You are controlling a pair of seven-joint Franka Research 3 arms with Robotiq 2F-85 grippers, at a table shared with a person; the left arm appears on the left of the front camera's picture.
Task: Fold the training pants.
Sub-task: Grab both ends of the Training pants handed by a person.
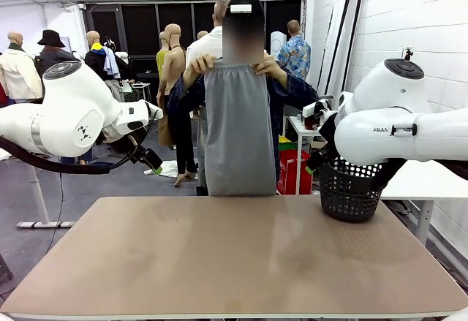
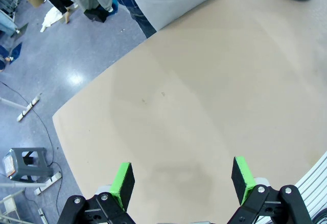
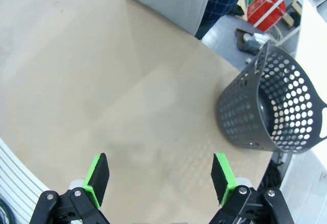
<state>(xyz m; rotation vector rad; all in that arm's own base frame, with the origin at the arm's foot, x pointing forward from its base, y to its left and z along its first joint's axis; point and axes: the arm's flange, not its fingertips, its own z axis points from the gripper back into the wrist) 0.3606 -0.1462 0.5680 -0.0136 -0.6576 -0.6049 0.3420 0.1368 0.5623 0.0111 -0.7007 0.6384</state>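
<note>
Although the table point(image 1: 234, 262) lay bare in front of you, both arms hung above its left and right sides. Your left fingers point(image 2: 122, 183) were spread wide and held nothing. Your right fingers point(image 3: 220, 175) were spread just as wide and were also empty. Farther back, a black perforated basket point(image 1: 351, 189) stood at the table's far right corner.

Beyond the far edge, a person held the training pants point(image 1: 238, 138) up by the waistband, a hand point(image 1: 199, 63) at each upper corner. The light grey cloth hung straight down as one narrow panel, and its lower end reached the table's far edge. You could not tell whether it touched.

Folding seemed not yet begun; the pants were only being presented. The next move likely called for them to lie flat on the table, within your reach. Each pair of fingers could then pinch an edge of the soft cloth.
</note>
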